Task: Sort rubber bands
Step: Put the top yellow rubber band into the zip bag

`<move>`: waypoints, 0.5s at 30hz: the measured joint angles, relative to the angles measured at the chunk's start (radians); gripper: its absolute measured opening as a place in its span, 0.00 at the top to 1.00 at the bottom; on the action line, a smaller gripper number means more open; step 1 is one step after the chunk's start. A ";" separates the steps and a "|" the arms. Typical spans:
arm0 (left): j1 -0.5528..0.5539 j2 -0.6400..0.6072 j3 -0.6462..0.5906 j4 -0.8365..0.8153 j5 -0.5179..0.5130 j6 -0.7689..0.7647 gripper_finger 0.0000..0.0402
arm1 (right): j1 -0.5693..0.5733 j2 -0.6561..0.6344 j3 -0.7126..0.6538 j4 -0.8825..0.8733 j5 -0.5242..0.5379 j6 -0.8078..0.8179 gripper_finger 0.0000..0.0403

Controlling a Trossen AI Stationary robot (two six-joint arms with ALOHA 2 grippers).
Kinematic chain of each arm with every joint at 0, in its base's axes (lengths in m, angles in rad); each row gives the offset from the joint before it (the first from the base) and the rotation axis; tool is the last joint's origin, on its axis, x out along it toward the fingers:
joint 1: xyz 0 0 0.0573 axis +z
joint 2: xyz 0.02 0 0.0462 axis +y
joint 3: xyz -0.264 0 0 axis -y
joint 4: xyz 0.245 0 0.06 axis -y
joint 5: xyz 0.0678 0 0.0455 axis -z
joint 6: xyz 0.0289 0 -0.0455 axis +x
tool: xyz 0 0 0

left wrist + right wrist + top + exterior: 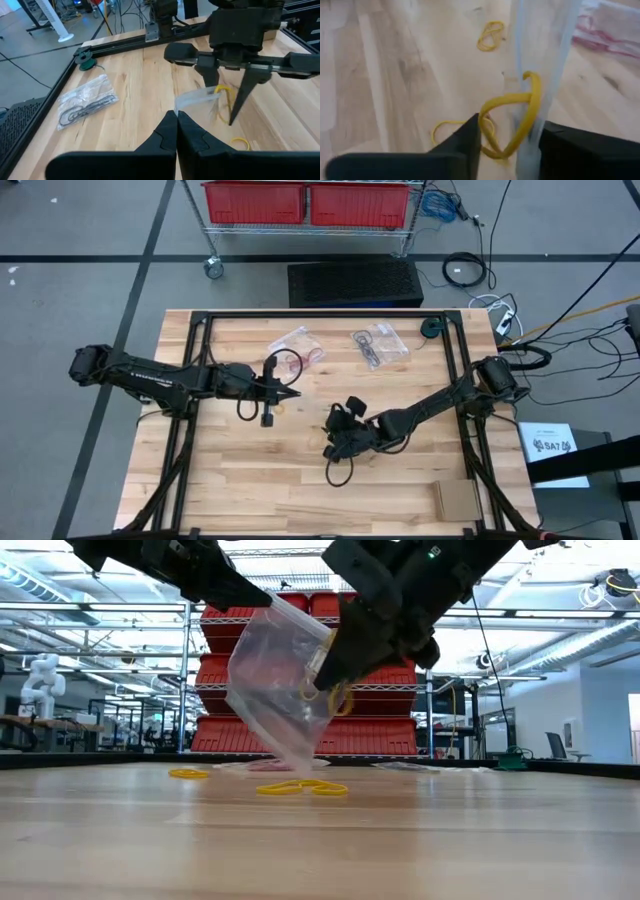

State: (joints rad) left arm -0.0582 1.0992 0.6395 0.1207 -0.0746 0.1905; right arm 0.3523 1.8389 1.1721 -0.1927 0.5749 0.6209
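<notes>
Fingers [507, 142] around one yellow band [512, 122], three bags [280, 690]

Pale wooden bench [250, 470]; on it lie loose yellow rubber bands [302, 787], two clear bags [296, 340], and a cardboard piece [456, 500].

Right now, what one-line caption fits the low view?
Left gripper holds a clear bag up; right gripper feeds a yellow rubber band in.

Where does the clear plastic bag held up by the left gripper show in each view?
High: not discernible by the left gripper.
Low: clear plastic bag hanging centre.
Left wrist: beyond the fingers.
Right wrist: upright, right of centre.
Shared landmark: yellow rubber band at the right gripper.
</notes>
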 joint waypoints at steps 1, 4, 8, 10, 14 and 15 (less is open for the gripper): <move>0.000 0.000 0.000 0.000 0.000 0.000 1.00 | 0.000 0.000 0.000 -0.004 -0.002 0.000 0.70; 0.000 0.000 0.000 0.000 0.000 0.000 1.00 | 0.001 -0.019 0.000 -0.054 -0.006 0.002 0.60; 0.000 0.000 0.000 0.000 0.000 0.000 1.00 | 0.004 -0.081 0.000 -0.172 -0.009 0.035 0.48; 0.000 0.000 0.000 0.000 0.000 0.000 1.00 | 0.008 -0.123 0.000 -0.234 -0.011 0.053 0.44; 0.000 0.000 0.000 0.000 -0.002 0.004 1.00 | 0.022 -0.214 0.000 -0.400 -0.032 0.112 0.38; 0.000 0.000 0.000 0.002 -0.014 0.006 1.00 | 0.030 -0.235 0.000 -0.457 -0.032 0.139 0.37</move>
State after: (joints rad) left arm -0.0584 1.0992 0.6395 0.1230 -0.0883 0.1968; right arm 0.3827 1.6042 1.1725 -0.6494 0.5426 0.7603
